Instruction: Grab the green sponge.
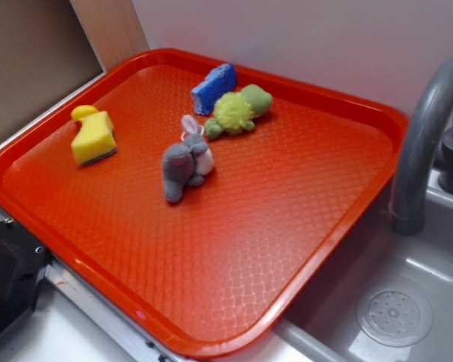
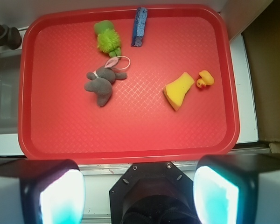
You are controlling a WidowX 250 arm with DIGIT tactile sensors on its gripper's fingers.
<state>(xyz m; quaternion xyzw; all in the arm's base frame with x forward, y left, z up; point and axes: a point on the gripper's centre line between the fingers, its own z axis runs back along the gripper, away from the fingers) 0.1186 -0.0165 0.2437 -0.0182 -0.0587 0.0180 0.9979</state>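
Wrist view, looking straight down: the gripper point(image 2: 139, 191) hangs high above the near edge of a red tray point(image 2: 46, 135), fingers point(image 2: 51, 191) spread wide and holding nothing. The green sponge point(image 2: 178, 90), a yellow block with a thin dark layer on one face, lies on the tray at about 3 o'clock from the tray's centre, well apart from the gripper. A small yellow duck point(image 2: 205, 79) sits just beside it at its 2 o'clock. A grey rabbit point(image 2: 101, 82) lies at 10 o'clock from centre. A lime turtle point(image 2: 107, 38) and a blue sponge point(image 2: 139, 26) sit near the far rim, at 11 and 12 o'clock.

Exterior view: sponge point(image 1: 93, 139) at the tray's point(image 1: 340, 226) left, rabbit point(image 1: 185, 162) central, sink point(image 1: 408, 302) and faucet point(image 1: 423, 128) at 3 o'clock.
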